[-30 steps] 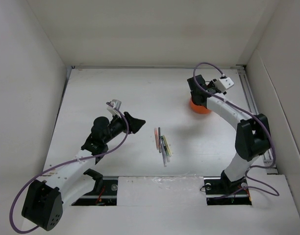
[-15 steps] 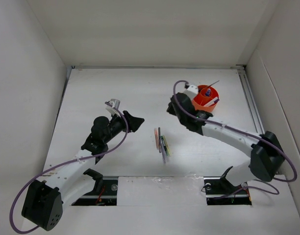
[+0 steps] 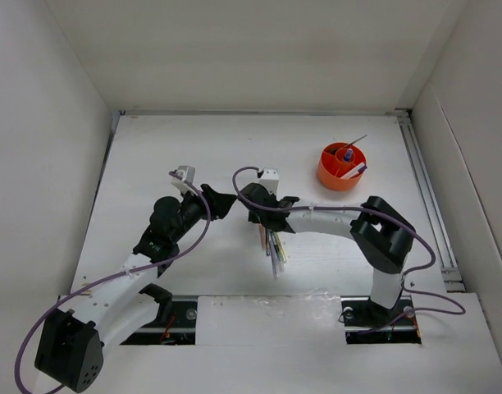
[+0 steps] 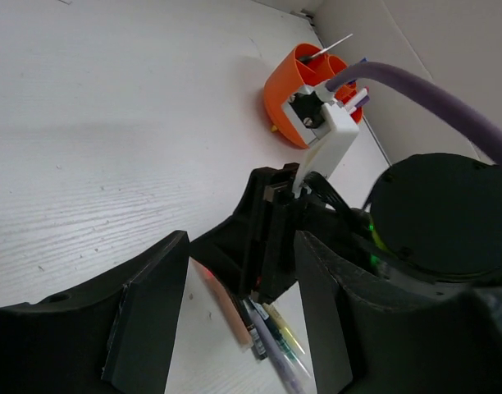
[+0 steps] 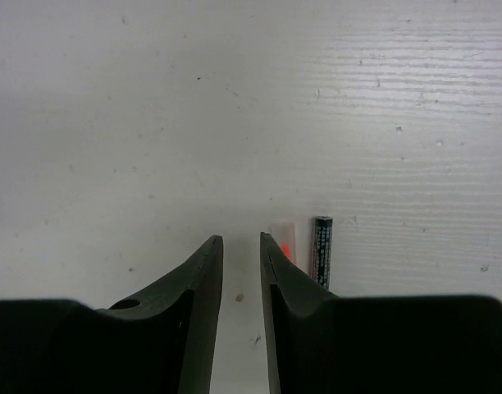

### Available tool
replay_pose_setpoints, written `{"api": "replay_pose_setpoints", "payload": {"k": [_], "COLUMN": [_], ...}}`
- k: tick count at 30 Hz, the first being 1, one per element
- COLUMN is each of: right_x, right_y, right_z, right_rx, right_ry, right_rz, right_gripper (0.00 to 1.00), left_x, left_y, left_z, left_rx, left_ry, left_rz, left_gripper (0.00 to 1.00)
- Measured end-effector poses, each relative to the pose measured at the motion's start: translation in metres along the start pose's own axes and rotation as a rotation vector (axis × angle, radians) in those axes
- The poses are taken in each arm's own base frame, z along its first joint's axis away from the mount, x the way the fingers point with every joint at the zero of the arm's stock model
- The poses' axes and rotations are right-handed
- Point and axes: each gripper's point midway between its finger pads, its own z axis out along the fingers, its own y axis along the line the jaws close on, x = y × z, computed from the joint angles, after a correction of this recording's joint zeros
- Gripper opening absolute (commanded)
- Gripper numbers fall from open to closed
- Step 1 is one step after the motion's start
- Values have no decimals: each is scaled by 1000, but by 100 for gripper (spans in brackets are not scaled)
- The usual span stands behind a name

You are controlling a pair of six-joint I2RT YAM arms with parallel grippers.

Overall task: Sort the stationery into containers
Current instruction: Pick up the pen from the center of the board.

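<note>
1. Swinging away from the round bright-orange plastic desk holder (image 3: 333,179), the right arm has crossed to the loose pens and left the holder uncovered. The left arm has hardly shifted.
2. The holder already carries a tiny clear bottle with a blue cap (image 3: 347,153), a thin stick-like pen (image 3: 357,140) leaning out over its rim, and a white-and-purple piece (image 3: 356,170). Part of the sorting therefore looks done.
3. Still to be sorted is a bunch of thin pens and markers (image 3: 274,248), pink-red, green, yellow and dark, lying on the white table (image 3: 177,148) well apart from the holder, towards the arm bases.
4. The right gripper (image 3: 264,220) hangs over the end of the bunch nearest the holder. Its jaws stand a narrow slot apart with nothing in it. In the wrist view the pink-red pen's tip (image 5: 282,240) lies just beside one finger and the dark pen's tip (image 5: 321,249) beyond it, both outside the slot.
5. The left gripper (image 3: 224,202) waits on the side of the bunch away from the holder, half spread and empty.
</note>
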Motion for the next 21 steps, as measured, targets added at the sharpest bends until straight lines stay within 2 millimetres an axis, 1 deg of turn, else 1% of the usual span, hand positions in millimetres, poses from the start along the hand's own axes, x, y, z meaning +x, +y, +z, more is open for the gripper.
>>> {"api": "replay_pose_setpoints", "payload": {"k": [3,6,13,15,17,18,19,21], "right_x": [5,13,20,22,21,22,21,21], "right_y": [-5,-12,-21,-23,-22,-22,-22,-21], "right_z": [10,17,23,23,23,23,23,24], "right_rx": [42,84,132,138,139,140,140,140], "right_ry": [7,22,35,39,40,42,42,41], "right_rz": [-12,-25,-39,-41,-41,-41,-39,-35], "right_gripper": [35,35,34,32,25,21,12,6], "left_x": [0,1,6,7,6,6,6,6], "left_y": [1,2,7,8,8,9,9,9], "left_z": [0,0,0,0,0,0,0,0], "left_rx": [-5,-7,-29,-31,-34,-36,-37,-40], "left_ry": [1,3,21,24,22,21,21,19], "left_rz": [-1,-1,1,1,3,4,4,4], "left_gripper": [51,51,51,51,51,51,51,51]}}
